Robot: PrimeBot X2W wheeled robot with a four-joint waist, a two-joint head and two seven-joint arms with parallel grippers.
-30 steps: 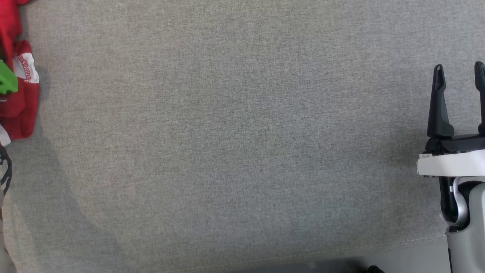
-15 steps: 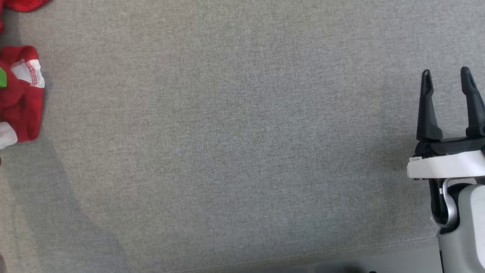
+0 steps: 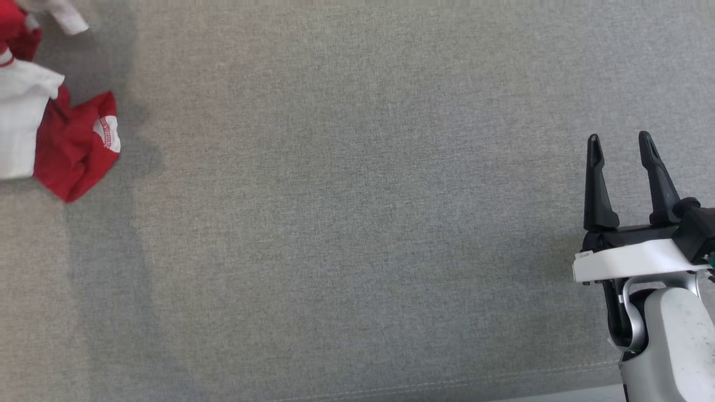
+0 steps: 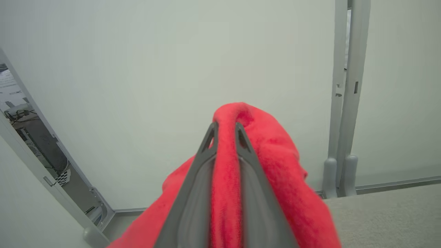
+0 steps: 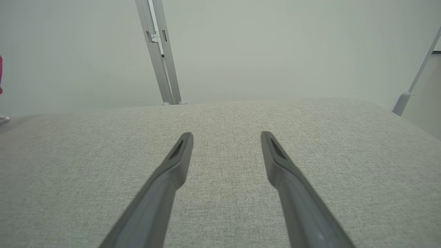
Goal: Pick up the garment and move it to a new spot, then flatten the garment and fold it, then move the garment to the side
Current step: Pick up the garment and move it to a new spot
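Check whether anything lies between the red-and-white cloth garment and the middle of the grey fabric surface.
Nothing visible does. The left gripper is shut on the red-and-white cloth garment at the head view's left; the grey fabric surface runs bare to the open right gripper.

Bright diffuse light, soft shadow beside garment [image 3: 75,148], left pincer [image 4: 226,126] blurred up close, edges bowed

Head view: garment [image 3: 72,145] cut by left edge, upper left, top bit blurry; right arm [image 3: 667,340] cut at lower-right corner. Left wrist view: garment runs off btm edge. Right wrist view, left edge: red sliver [image 5: 1,74], too small to ID.
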